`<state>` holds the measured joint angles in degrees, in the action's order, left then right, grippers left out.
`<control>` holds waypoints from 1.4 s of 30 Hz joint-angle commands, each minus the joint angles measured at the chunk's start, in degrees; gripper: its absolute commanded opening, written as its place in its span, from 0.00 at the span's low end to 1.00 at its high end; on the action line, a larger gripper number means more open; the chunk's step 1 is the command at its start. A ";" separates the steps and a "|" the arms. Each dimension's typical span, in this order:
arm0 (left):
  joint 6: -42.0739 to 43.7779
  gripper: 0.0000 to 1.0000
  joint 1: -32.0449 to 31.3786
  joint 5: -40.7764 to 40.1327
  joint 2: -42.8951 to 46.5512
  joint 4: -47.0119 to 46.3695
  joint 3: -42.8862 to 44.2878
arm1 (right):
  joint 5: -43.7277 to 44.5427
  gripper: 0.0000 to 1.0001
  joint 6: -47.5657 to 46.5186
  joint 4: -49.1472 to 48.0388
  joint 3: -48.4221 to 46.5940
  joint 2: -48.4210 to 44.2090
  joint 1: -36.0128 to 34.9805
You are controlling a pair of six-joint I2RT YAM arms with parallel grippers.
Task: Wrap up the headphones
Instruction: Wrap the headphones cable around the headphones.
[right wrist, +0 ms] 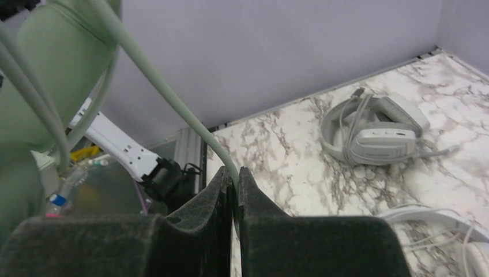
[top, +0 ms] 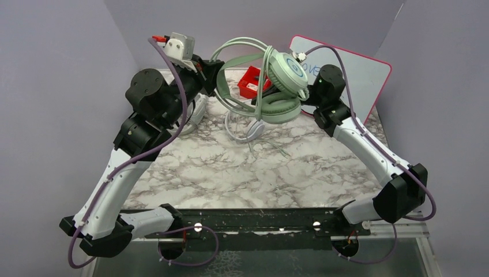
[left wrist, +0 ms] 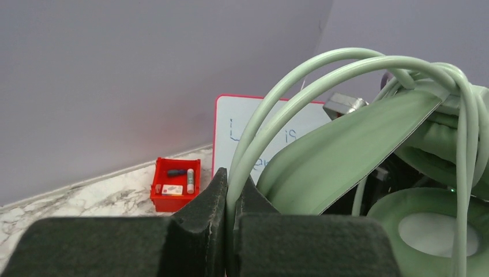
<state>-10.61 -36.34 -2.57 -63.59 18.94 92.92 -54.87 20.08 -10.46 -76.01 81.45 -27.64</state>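
A pale mint pair of headphones (top: pixel 281 86) hangs in the air at the back of the table, its cable (top: pixel 242 43) looped over the headband. My left gripper (left wrist: pixel 232 180) is shut on two strands of that mint cable (left wrist: pixel 271 98), beside the headband (left wrist: pixel 346 156) and an ear cup (left wrist: pixel 432 231). My right gripper (right wrist: pixel 234 173) is shut on another strand of the cable (right wrist: pixel 173 98), and the mint headphones (right wrist: pixel 34 86) fill that view's left. In the top view the right gripper's fingertips show past the cups.
A white pair (top: pixel 251 130) lies on the marble table (top: pixel 259 173) below the held pair. A grey-green pair (right wrist: pixel 375 130) with its cable wound round it lies partly under the left arm (top: pixel 199 109). A red bin (left wrist: pixel 176 184) and a whiteboard (top: pixel 357 69) stand at the back.
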 commanded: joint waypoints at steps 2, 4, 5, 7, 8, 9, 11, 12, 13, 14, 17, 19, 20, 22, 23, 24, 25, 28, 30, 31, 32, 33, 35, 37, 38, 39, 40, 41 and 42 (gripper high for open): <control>-6.15 0.00 -0.14 -5.35 -0.70 -16.99 6.84 | -1.34 0.10 16.37 -22.43 7.64 0.48 0.31; -6.22 0.00 -0.14 -5.79 -1.50 -17.58 7.95 | -0.48 0.11 17.65 -25.56 9.00 0.73 0.23; -6.40 0.00 -0.14 -5.71 -1.63 -18.19 8.12 | -0.12 0.13 18.35 -27.16 9.51 0.93 0.20; -6.86 0.00 -0.14 -5.50 -2.07 -18.66 8.81 | 1.01 0.15 19.21 -29.53 10.06 1.59 0.15; -7.16 0.00 -0.14 -5.25 -2.27 -18.67 9.08 | 1.15 0.17 19.83 -31.10 10.01 2.22 0.13; -7.33 0.00 -0.14 -5.18 -2.48 -18.70 9.34 | 1.21 0.18 20.72 -32.72 9.82 2.99 0.08; -8.01 0.00 -0.14 -5.12 -2.54 -18.70 9.46 | 1.58 0.19 22.11 -35.78 9.59 4.60 0.13; -8.24 0.00 -0.14 -4.97 -2.54 -18.68 9.41 | 1.79 0.19 22.61 -36.89 9.41 5.32 0.13; -8.36 0.00 -0.14 -4.80 -2.57 -18.68 9.46 | 2.19 0.19 22.79 -37.55 9.06 5.92 0.13; -8.45 0.00 -0.14 -4.78 -2.64 -18.69 9.75 | 2.36 0.19 22.88 -38.04 8.77 6.50 0.08; -8.40 0.00 -0.09 -5.31 -3.06 -18.70 11.17 | 2.91 0.20 23.02 -39.70 9.48 7.38 0.13; -8.34 0.00 -0.14 -6.19 -3.49 -18.42 12.49 | 3.00 0.18 23.93 -41.87 11.21 7.69 0.04; -8.23 0.00 -0.14 -6.74 -3.66 -18.47 13.00 | 2.94 0.17 24.94 -43.47 12.25 7.99 0.04; -7.85 0.00 -0.14 -8.58 -4.01 -18.67 13.91 | 2.02 0.12 26.01 -45.89 14.24 8.34 -0.29; -7.44 0.00 -0.14 -9.88 -4.34 -18.67 14.52 | 1.86 0.10 25.91 -46.12 15.37 8.11 -0.58; -6.88 0.00 -0.14 -11.01 -4.62 -18.61 15.21 | 2.06 0.10 25.52 -46.00 17.02 7.66 -0.98; -6.48 0.00 -0.14 -12.36 -4.81 -18.66 15.76 | 2.46 0.08 25.01 -45.97 18.59 7.14 -1.34; -5.54 0.00 -0.13 -15.56 -5.02 -21.06 15.83 | 3.83 0.01 23.97 -45.53 23.00 5.54 -1.96; -4.39 0.00 -0.14 -17.55 -5.57 -22.24 16.13 | 4.07 0.01 23.98 -45.78 24.94 4.86 -2.25; -3.69 0.00 -0.14 -18.46 -5.95 -22.47 16.60 | 4.26 0.01 23.89 -45.79 25.67 4.58 -2.39; -2.96 0.00 -0.14 -19.21 -6.26 -22.65 16.97 | 4.45 0.01 23.87 -45.79 26.32 4.40 -2.56; -2.36 0.00 -0.14 -20.20 -6.63 -22.79 17.35 | 4.57 0.01 23.87 -45.73 26.93 4.08 -2.66; -0.71 0.00 -0.14 -22.75 -7.37 -22.76 17.84 | 5.14 0.01 23.95 -44.21 27.73 3.63 -2.89; 0.94 0.00 -0.14 -26.94 -8.28 -22.32 18.01 | 5.72 0.01 23.88 -42.39 28.70 2.62 -3.77; 1.36 0.00 -0.14 -29.61 -8.62 -22.23 17.54 | 6.19 0.01 23.65 -41.51 29.32 1.74 -4.31; 2.41 0.00 -0.13 -31.58 -8.99 -22.89 16.71 | 6.87 0.02 23.16 -40.05 29.94 0.81 -4.89; 4.21 0.00 -0.14 -32.76 -9.32 -23.89 15.62 | 7.67 0.03 22.51 -38.26 30.29 -0.22 -5.45; 5.45 0.00 -0.14 -34.07 -9.70 -24.46 14.73 | 8.67 0.03 21.94 -35.95 30.38 -1.73 -6.14; 6.62 0.00 -0.14 -35.23 -10.22 -24.68 14.18 | 9.40 0.03 21.33 -33.55 30.28 -2.78 -6.83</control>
<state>-6.85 -36.51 -26.41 -73.93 5.65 106.96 -49.10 43.90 -52.14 -46.92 83.46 -31.99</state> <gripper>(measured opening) 0.025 0.030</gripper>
